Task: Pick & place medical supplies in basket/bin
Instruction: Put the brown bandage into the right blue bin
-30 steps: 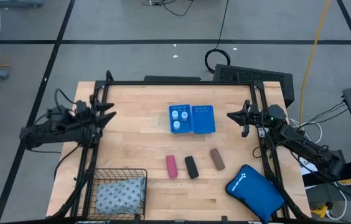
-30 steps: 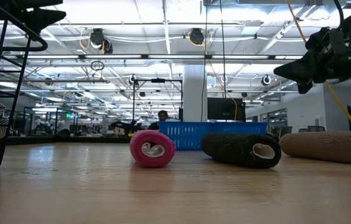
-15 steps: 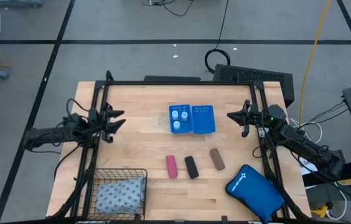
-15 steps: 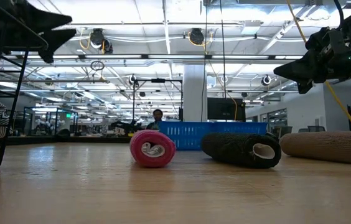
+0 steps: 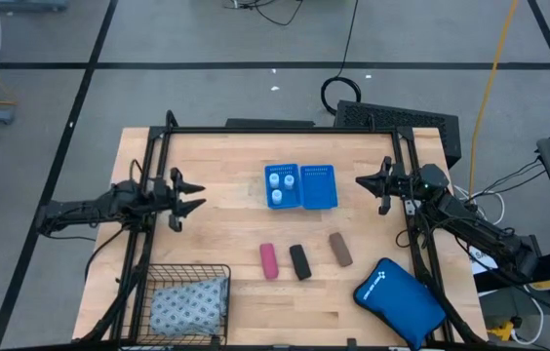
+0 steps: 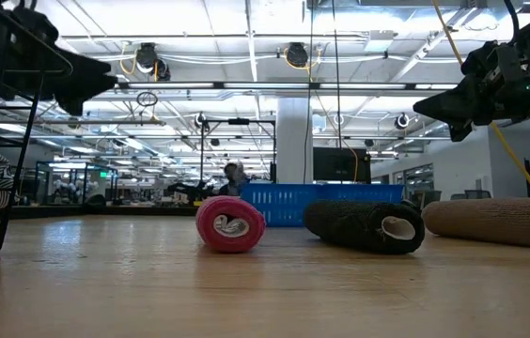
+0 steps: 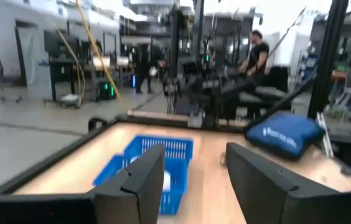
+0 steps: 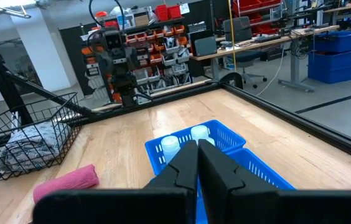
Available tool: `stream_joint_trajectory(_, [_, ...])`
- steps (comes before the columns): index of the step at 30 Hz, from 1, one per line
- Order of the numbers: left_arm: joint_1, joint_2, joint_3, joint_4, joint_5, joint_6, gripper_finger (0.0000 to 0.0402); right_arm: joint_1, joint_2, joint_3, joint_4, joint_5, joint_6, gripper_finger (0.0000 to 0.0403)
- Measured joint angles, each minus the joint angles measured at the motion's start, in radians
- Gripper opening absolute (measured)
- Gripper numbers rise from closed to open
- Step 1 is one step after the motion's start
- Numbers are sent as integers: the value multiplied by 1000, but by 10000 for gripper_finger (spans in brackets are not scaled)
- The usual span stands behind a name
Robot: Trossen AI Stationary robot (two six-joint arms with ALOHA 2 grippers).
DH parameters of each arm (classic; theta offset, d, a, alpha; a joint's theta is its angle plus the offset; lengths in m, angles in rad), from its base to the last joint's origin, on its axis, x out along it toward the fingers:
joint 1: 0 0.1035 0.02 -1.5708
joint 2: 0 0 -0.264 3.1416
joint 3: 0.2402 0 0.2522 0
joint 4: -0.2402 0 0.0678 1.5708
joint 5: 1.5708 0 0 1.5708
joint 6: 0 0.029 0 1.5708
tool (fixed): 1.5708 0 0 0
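The bright-blue tray [image 5: 319, 187] sits at the table's middle far part, with three white vials [image 5: 279, 185] standing in its left compartment. The pink roll [image 5: 269, 260], black roll [image 5: 299, 261] and brown roll [image 5: 340, 250] lie on their sides in a row nearer the front. The grey-blue dotted pack [image 5: 189, 304] lies inside the black wire basket [image 5: 148, 283] at the near left corner. My left gripper [image 5: 195, 198] hovers open over the table's left part, pointing at the tray [image 7: 157, 165]. My right gripper [image 5: 363, 182] is shut and hovers right of the tray.
The large blue zip pouch [image 5: 399, 301] lies at the near right corner. A black frame [image 5: 280, 130] runs along the table's far and side edges. Bare wood lies between the left gripper and the tray. People show in the room beyond the table.
My left gripper has moved from the table's left edge toward the right and slightly nearer, coming out over the tabletop toward the tray. The right arm and all the objects have kept still.
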Motion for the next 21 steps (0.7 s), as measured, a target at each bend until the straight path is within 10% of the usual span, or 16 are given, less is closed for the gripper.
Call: stream_joint_trajectory(21, [0,0,2,-86,-2,-63,208,0,0,0,0,0,0,4])
